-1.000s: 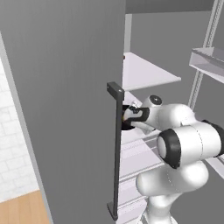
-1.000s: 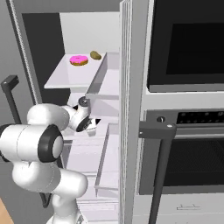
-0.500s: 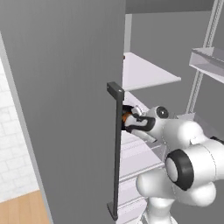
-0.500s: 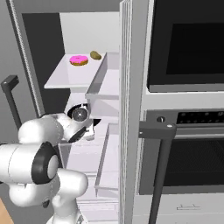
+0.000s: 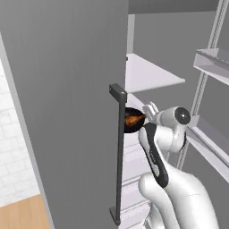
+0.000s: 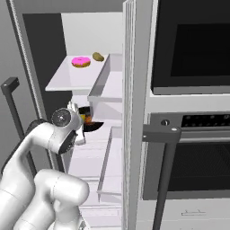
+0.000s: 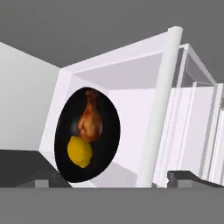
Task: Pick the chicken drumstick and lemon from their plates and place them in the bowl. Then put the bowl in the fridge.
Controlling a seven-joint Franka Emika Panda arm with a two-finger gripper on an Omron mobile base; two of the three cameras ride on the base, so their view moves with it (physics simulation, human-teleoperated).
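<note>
The black bowl (image 7: 87, 135) rests on a white shelf inside the open fridge (image 5: 67, 89). In it lie the orange-brown chicken drumstick (image 7: 90, 120) and the yellow lemon (image 7: 79, 151). My gripper (image 7: 113, 183) is open, its fingertips (image 7: 41, 181) wide apart, nothing between them, a short way back from the bowl. From the left base view the bowl (image 5: 129, 121) and drumstick (image 5: 133, 119) peek out behind the door handle, with the gripper (image 5: 150, 108) just right of them. In the right base view the bowl (image 6: 93, 126) sits beside the hand (image 6: 73, 108). The plates are out of view.
The open fridge door's long dark bar handle (image 5: 119, 152) stands close to the left of my arm. A pink donut (image 6: 81, 61) and a small brown item (image 6: 98, 56) lie on the upper shelf. An oven (image 6: 193, 49) with a dark handle (image 6: 161, 134) is on the right.
The gripper has opened and let go of the bowl, which stays on the fridge shelf. The hand has drawn back a little and the elbow has swung round.
</note>
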